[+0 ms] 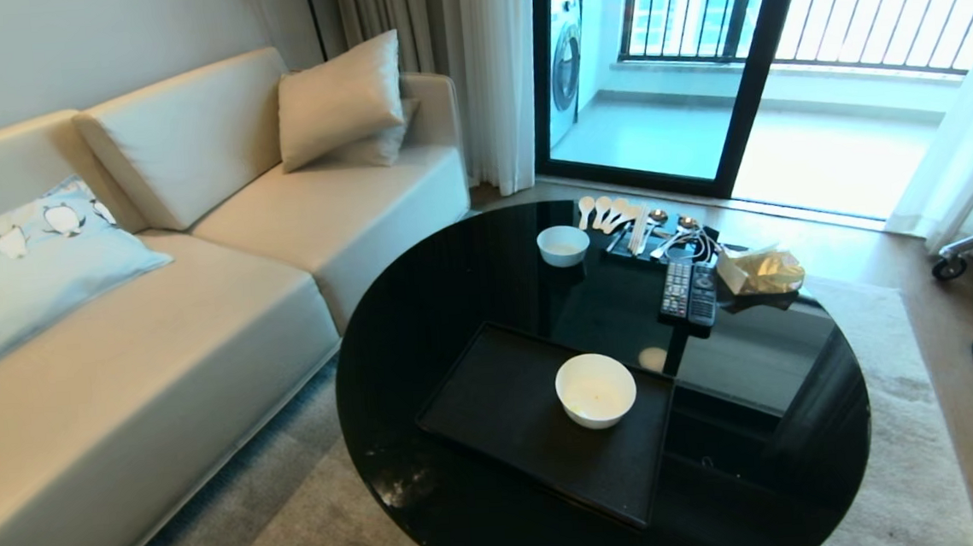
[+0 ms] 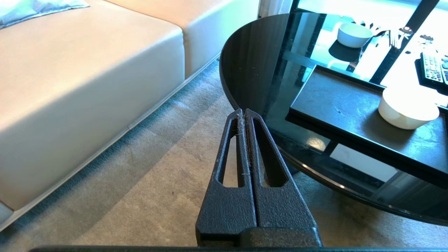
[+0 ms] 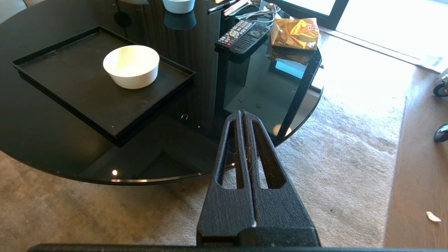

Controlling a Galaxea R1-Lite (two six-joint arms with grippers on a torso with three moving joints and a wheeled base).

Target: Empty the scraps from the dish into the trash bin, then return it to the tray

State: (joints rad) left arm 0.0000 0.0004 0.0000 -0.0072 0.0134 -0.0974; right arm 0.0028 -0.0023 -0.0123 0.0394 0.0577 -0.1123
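Beside a cream sofa, the head view shows the dish (image 1: 595,390) sitting on the tray (image 1: 495,401) atop a round black glass table (image 1: 421,312), nearly empty, with no trash bin visible, so the task looks finished or nearly so. Left wrist view: the left gripper (image 2: 244,112) hangs over carpet beside the table, fingers pressed together, holding nothing. Right wrist view: the right gripper (image 3: 242,114) is likewise pressed together and empty near the table's edge; writing on the gold snack bag (image 3: 295,32) is unreadable.

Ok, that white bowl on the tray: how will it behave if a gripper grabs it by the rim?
The dish looks glossy, so its wall may slip in a pinch. It looks rigid and probably breakable, so set it down gently. Sitting upright on the flat tray with little visible inside, it is probably light and could slide if nudged.
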